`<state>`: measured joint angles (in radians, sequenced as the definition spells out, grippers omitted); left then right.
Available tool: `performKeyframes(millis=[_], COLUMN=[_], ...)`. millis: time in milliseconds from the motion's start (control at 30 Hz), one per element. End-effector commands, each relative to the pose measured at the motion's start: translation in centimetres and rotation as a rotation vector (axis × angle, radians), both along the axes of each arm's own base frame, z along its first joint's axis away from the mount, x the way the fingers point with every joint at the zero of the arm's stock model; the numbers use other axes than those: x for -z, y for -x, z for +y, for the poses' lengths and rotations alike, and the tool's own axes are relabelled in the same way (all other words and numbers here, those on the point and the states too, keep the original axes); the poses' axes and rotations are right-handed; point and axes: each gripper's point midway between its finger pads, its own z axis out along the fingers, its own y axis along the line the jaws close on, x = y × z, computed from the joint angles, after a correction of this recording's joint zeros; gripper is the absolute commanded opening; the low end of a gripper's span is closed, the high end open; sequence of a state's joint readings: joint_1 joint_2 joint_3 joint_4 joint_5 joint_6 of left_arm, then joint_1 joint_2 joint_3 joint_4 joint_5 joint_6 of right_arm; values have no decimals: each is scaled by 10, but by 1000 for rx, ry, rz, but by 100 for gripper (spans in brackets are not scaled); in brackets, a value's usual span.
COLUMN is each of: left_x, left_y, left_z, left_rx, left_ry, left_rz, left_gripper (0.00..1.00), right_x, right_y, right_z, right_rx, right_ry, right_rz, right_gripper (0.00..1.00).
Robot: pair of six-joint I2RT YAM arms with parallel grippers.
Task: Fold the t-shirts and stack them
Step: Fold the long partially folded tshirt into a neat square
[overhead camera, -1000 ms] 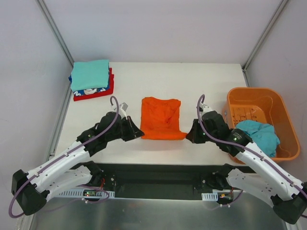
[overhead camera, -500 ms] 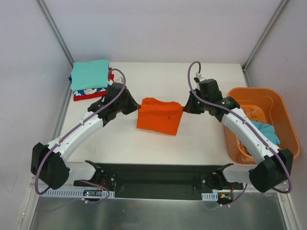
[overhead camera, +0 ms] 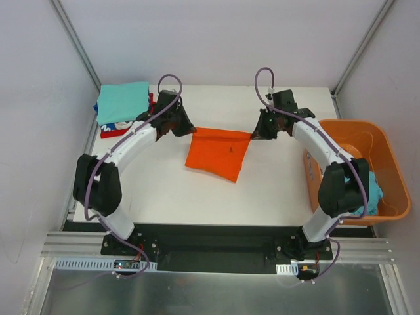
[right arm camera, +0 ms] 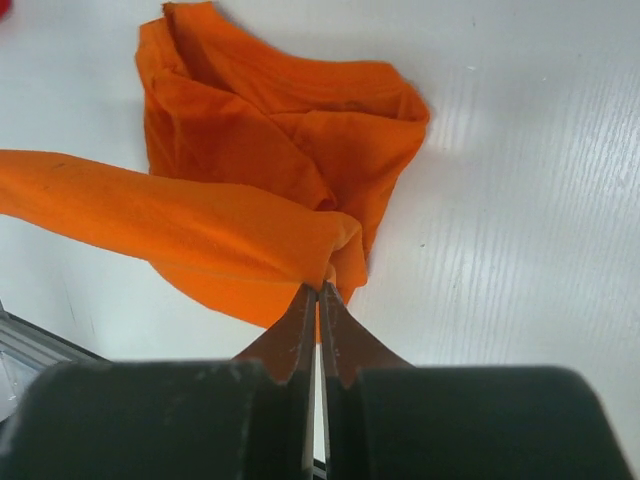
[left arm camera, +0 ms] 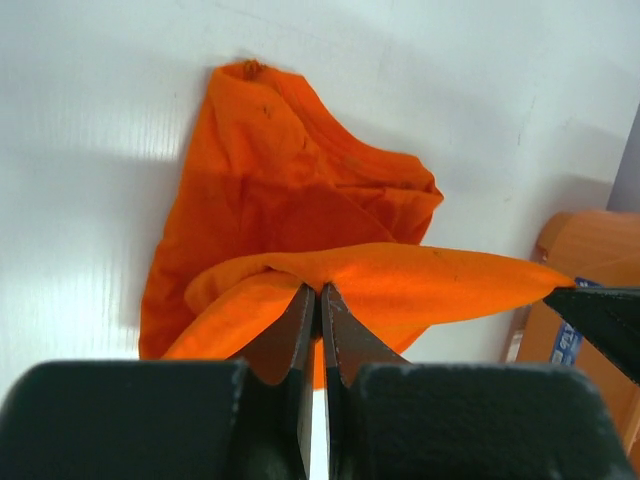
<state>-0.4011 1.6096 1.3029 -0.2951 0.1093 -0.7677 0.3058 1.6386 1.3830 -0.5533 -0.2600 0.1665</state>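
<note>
Left hand (overhead camera: 188,130) clenched on the far-left corner of the orange t-shirt (overhead camera: 216,152); right hand (overhead camera: 256,134) clenched on its far-right corner. Far edge was stretched taut between the two hands and lifted off the bench (overhead camera: 275,190) — the rest hung down, its lower part lying near bench centre. Folded stack (overhead camera: 123,105) sat in the far-left corner — teal on top, patterned and red beneath. Orange basket (overhead camera: 354,134) at the right edge held a crumpled teal t-shirt (overhead camera: 374,190).
</note>
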Motion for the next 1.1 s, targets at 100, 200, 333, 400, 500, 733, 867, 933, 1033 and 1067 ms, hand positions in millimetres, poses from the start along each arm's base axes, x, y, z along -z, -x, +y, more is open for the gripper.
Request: performKeyframes(millis=[100, 200, 333, 400, 500, 733, 867, 933, 1033, 1067], left_x=[32, 42, 43, 34, 14, -12, -4, 7, 39, 50], left_y=[-51, -64, -73, -76, -72, -22, 7, 14, 22, 28], left_z=[0, -4, -8, -6, -4, -38, -63, -67, -69, -71], left_rx=[27, 46, 73, 69, 69, 203, 298, 312, 309, 321], left_ry=[-7, 9, 9, 8, 16, 105, 193, 232, 247, 259], left_rz=[57, 77, 64, 42, 2, -21, -4, 39, 125, 164], left_gripper=[0, 15, 58, 81, 100, 99, 99, 99, 99, 99], right_x=[28, 40, 46, 44, 29, 15, 6, 8, 14, 20], right_y=[-48, -60, -73, -76, -76, -29, 4, 39, 59, 60], right_z=[-9, -7, -6, -8, -8, 12, 55, 81, 98, 99], right_rx=[43, 47, 53, 59, 59, -9, -102, -175, -228, -225], right_ry=[-1, -22, -25, -25, -32, -84, -263, -369, -378, -361], right_rz=[62, 99, 111, 114, 100, 88, 71, 129, 115, 118], right_gripper=[1, 3, 41, 72, 100, 97, 97, 97, 97, 97])
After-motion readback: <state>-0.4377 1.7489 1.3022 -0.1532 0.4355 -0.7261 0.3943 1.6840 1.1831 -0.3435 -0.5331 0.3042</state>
